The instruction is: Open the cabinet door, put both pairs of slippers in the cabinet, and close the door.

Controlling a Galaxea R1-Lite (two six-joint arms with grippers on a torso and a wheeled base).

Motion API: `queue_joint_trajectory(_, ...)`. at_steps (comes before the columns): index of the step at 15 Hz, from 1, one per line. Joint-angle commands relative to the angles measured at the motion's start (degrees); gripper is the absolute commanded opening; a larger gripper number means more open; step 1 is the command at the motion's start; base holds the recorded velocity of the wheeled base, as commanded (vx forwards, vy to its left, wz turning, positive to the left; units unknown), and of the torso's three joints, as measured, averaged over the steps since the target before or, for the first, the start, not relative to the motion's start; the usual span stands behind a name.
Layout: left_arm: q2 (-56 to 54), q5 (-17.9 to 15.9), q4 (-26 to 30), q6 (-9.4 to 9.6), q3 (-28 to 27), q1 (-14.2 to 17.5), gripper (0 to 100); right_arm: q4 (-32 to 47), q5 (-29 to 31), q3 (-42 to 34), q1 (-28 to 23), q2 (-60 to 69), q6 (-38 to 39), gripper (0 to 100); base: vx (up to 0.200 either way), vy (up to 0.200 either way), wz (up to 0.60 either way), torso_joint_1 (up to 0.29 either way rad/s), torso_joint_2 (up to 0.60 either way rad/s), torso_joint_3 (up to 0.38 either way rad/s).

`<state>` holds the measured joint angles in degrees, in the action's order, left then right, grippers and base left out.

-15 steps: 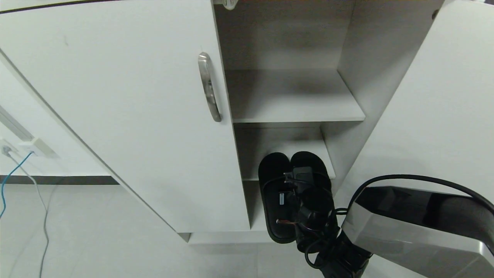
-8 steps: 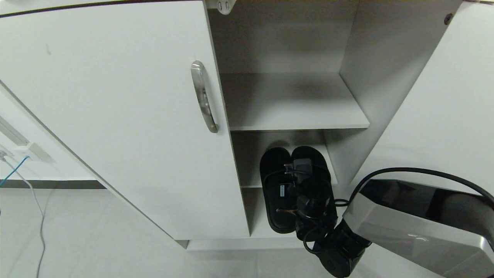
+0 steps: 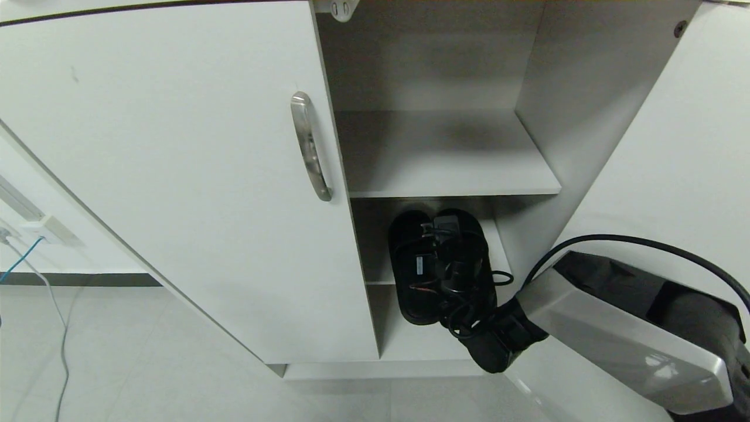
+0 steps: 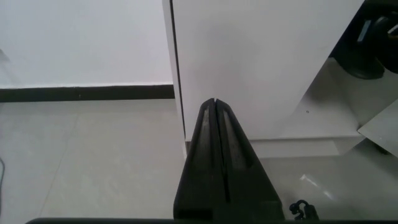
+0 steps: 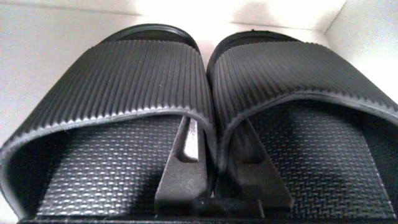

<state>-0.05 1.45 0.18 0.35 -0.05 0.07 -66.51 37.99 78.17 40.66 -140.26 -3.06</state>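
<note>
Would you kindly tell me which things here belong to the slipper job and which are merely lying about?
Job: black slippers; right gripper clamped on them; cabinet; its open door.
Lying about: wall socket; blue cable; closed left door.

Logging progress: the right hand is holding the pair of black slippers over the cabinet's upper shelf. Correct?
Not quite. The right hand holds the black slippers below the upper shelf, in the compartment under it, as the head view shows.
</note>
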Motion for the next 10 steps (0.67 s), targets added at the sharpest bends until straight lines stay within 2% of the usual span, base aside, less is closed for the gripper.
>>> queue_joint_trajectory(1,0.0,0.1,0.0,0.00,0.0,0.0,0,3.4,0.1,5.3,-1.2,-0.8,1.6,0,0.000,0.000,0.00,0.000,0.00,0.000)
queue_joint_trajectory(6,0.0,0.1,0.0,-0.09,0.0,0.0,0,8.3,0.2,16.0,-3.9,-5.2,1.6,0,0.000,0.000,0.00,0.000,0.00,0.000)
queue_joint_trajectory(10,0.0,0.1,0.0,-0.09,0.0,0.0,0,9.6,0.3,18.4,-4.6,-6.3,1.6,0,0.000,0.000,0.00,0.000,0.00,0.000)
